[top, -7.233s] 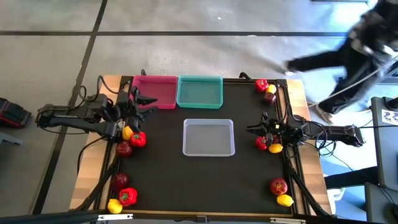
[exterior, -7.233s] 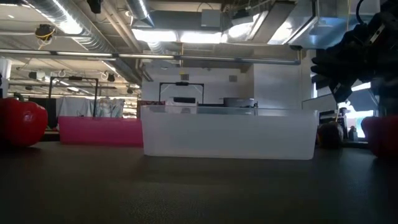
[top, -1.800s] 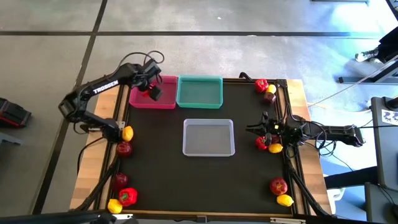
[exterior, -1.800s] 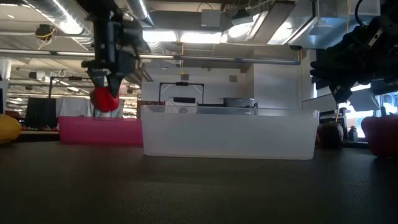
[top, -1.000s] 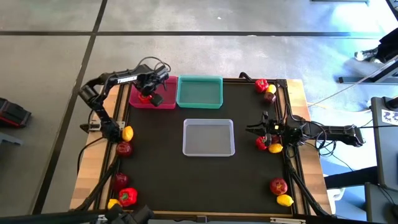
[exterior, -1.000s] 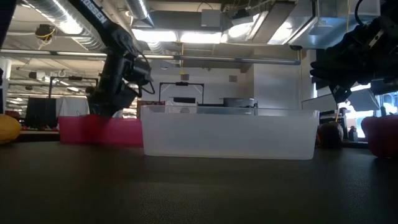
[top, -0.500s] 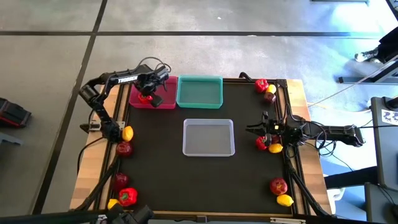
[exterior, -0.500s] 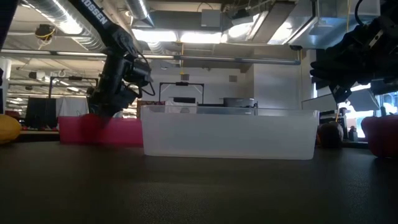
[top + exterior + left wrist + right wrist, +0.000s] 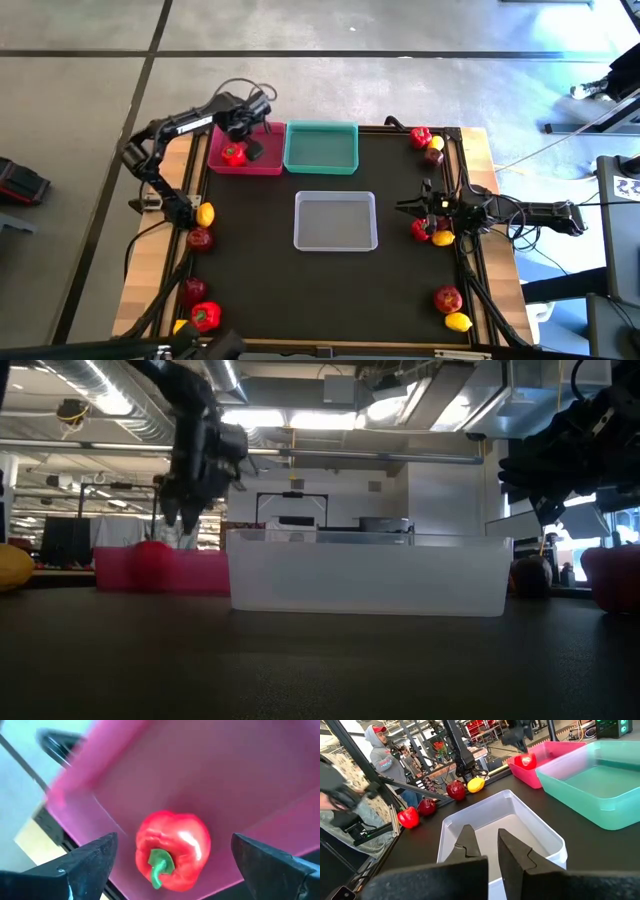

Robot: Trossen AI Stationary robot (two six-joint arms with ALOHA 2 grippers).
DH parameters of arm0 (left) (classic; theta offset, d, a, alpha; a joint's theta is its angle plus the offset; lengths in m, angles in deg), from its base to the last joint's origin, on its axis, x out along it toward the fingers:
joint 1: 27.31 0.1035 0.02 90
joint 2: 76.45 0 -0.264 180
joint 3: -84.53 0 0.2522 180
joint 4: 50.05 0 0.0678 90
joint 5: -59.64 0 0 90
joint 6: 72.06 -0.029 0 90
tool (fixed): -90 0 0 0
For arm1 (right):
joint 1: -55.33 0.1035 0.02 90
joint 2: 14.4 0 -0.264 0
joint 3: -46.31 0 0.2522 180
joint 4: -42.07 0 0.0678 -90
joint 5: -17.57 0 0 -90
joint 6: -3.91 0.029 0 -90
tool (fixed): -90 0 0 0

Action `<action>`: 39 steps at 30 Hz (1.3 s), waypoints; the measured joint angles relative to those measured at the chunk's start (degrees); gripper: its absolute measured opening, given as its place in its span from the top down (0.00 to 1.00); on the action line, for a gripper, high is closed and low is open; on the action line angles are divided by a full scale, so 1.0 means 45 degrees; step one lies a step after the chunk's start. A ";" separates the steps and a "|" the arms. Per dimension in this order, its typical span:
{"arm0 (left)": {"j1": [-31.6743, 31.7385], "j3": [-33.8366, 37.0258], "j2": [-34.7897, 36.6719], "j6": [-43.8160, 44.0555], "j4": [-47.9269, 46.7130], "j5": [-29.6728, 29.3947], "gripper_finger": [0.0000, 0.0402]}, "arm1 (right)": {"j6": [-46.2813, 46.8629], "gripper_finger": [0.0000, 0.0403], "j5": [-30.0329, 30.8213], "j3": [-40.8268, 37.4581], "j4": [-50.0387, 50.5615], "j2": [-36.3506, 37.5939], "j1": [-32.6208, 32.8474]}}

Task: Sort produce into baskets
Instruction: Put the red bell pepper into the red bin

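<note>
Low view: pink basket half masked by the translucent basket in front; teal basket fully hidden behind it. Red pepper shows only its top above the pink rim. Left gripper motion-blurred, fingertips indistinct. Lemon cut off at the frame edge; opposite edge crops a red piece.

Left wrist view: pink basket's far rim blurred; both fingers cropped by the lower border.

High view: bottom-left lemon partly hidden by a dark object at the bottom edge.

Right wrist view: gripper body fills the lower frame, out of focus.

left tool: now open, lifted off | red pepper: moved from table into pink basket
</note>
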 joint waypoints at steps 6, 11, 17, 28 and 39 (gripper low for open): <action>-0.0944 -0.0573 0.1766 0.0172 0.0373 0.0545 0.04 | 0.0000 0.95 -0.0027 0.0185 0.0221 0.0000 0.0000; -0.2071 -0.0573 0.3204 0.0972 0.1133 0.1549 0.04 | -0.0283 0.95 0.0024 0.1039 0.0865 -0.0005 0.0005; -0.3672 -0.0455 0.4093 0.2048 0.1734 0.1652 0.04 | -0.0364 0.95 0.0024 0.1956 0.1732 -0.0203 0.0005; -0.6574 0.1227 0.4193 0.2537 0.4938 0.1651 0.04 | -0.1196 0.95 0.0024 0.4454 0.4152 -0.2151 -0.0005; -0.8378 0.2069 0.4135 0.2534 0.7672 0.1642 0.04 | -0.1980 0.95 0.0028 0.7895 0.7514 -0.4397 0.0000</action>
